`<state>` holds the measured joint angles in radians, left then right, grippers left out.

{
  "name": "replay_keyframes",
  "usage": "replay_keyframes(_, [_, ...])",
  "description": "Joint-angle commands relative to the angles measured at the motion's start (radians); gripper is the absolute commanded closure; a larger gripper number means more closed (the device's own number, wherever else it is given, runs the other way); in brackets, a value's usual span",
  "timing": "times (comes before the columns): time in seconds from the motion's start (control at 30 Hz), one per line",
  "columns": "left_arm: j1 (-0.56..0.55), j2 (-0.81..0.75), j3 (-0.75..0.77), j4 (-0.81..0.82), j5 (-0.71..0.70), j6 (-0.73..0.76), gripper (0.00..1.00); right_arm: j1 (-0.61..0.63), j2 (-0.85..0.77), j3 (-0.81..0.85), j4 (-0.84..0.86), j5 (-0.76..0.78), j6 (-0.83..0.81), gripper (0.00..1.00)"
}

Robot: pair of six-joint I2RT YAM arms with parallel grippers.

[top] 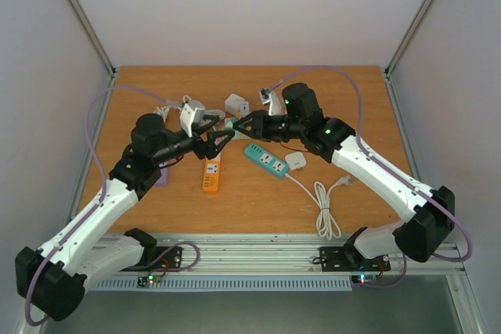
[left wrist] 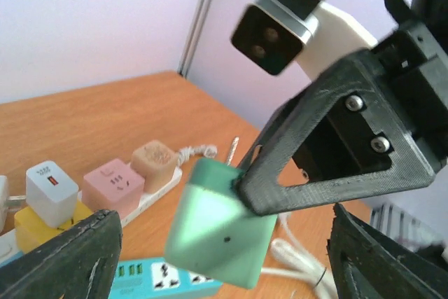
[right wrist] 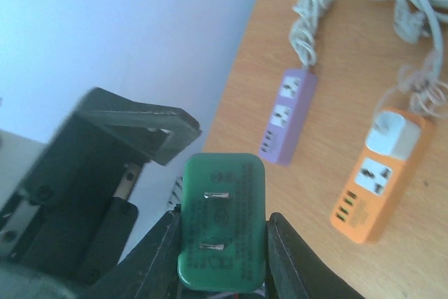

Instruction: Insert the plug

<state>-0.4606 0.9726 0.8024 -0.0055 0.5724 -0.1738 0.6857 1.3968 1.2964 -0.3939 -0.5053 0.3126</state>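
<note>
1. Purple power strip (top: pixel 161 176) lies at the left of the tabletop (top: pixel 352 99), partly under the left arm. Its sockets face up and nothing is plugged into them.
2. The left claw (top: pixel 221 141) is raised over the middle of the tabletop. Its fingers are spread wide and grasp nothing. From its own wrist view, the plug hangs between them, clear of both. It looks posed for a hand-off between the arms.
3. An orange power strip (top: pixel 211 174) lies flat just in front of where the two claws meet, and a white adapter sits in one of its sockets. The socket next to it is free, so this strip may be the target, but I cannot tell which strip is meant.
4. The green plug (right wrist: pixel 222 222) is up in the air between the two claws, well above the strips and in no socket. Its two flat prongs (right wrist: pixel 213 220) are bare and face the right wrist camera, not down. My guess is that it must be tipped over before it can go into a socket.
5. The right claw (top: pixel 243 123) is clenched on the green plug and pinches its two side faces. This grip leaves the pronged face uncovered, which suits pushing it in.
6. A teal power strip (top: pixel 266 160) lies slantwise under the right arm with its sockets facing up. A white cord (top: pixel 325 209) is looped loosely nearer the front, away from the work.
</note>
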Motion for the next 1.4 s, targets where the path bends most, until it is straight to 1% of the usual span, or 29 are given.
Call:
replay_keyframes(0.0, [-0.004,-0.063,-0.041,0.242,-0.113,-0.34,0.19,-0.02,-0.074,-0.022,0.26,-0.101,0.063,0.75])
replay_keyframes(0.03, [-0.004,-0.071,-0.065,0.33,-0.123,-0.462,0.19,-0.02,-0.08,-0.028,0.291,-0.114,0.072,0.75])
replay_keyframes(0.07, [-0.004,-0.077,-0.074,0.376,-0.14,-0.529,0.18,-0.02,-0.087,-0.038,0.324,-0.126,0.089,0.75])
replay_keyframes(0.1, [-0.005,-0.081,-0.071,0.387,-0.155,-0.601,0.17,-0.02,-0.093,-0.046,0.354,-0.137,0.101,0.75])
replay_keyframes(0.17, [-0.004,-0.081,-0.065,0.403,-0.167,-0.704,0.14,-0.02,-0.104,-0.06,0.404,-0.154,0.124,0.74])
replay_keyframes(0.23, [-0.004,-0.082,-0.082,0.482,-0.171,-0.796,0.09,-0.02,-0.105,-0.063,0.447,-0.17,0.144,0.74])
replay_keyframes(0.27, [-0.004,-0.08,-0.111,0.534,-0.177,-0.873,0.08,-0.02,-0.102,-0.061,0.451,-0.179,0.155,0.74])
replay_keyframes(0.37, [-0.004,-0.06,-0.158,0.66,-0.18,-1.035,0.22,-0.019,-0.087,-0.063,0.482,-0.196,0.193,0.74])
replay_keyframes(0.5, [-0.009,-0.017,-0.193,0.824,-0.167,-1.139,0.3,-0.016,-0.073,-0.071,0.512,-0.188,0.222,0.74])
replay_keyframes(0.6, [-0.021,-0.002,-0.198,0.882,-0.167,-1.166,0.32,-0.015,-0.07,-0.07,0.515,-0.165,0.229,0.74])
replay_keyframes(0.73, [-0.046,-0.001,-0.186,0.866,-0.171,-1.153,0.31,-0.011,-0.051,-0.068,0.503,-0.137,0.244,0.74])
replay_keyframes(0.9, [-0.066,0.011,-0.19,0.89,-0.174,-1.161,0.41,-0.004,-0.028,-0.075,0.513,-0.09,0.26,0.74])
replay_keyframes(1.0, [-0.088,0.011,-0.202,0.92,-0.205,-1.173,0.46,-0.004,-0.026,-0.097,0.555,-0.051,0.298,0.74])
replay_keyframes(1.17, [-0.105,0.01,-0.207,0.948,-0.245,-1.174,0.6,-0.004,-0.017,-0.117,0.567,-0.041,0.325,0.74])
replay_keyframes(1.27, [-0.105,-0.002,-0.208,0.937,-0.268,-1.163,0.71,-0.004,-0.024,-0.139,0.572,-0.028,0.326,0.73])
replay_keyframes(1.33, [-0.105,-0.018,-0.199,0.87,-0.276,-1.145,0.8,-0.003,-0.034,-0.149,0.574,-0.022,0.32,0.72])
replay_keyframes(1.37, [-0.105,-0.03,-0.188,0.826,-0.276,-1.129,0.83,-0.004,-0.039,-0.154,0.573,-0.015,0.316,0.71])
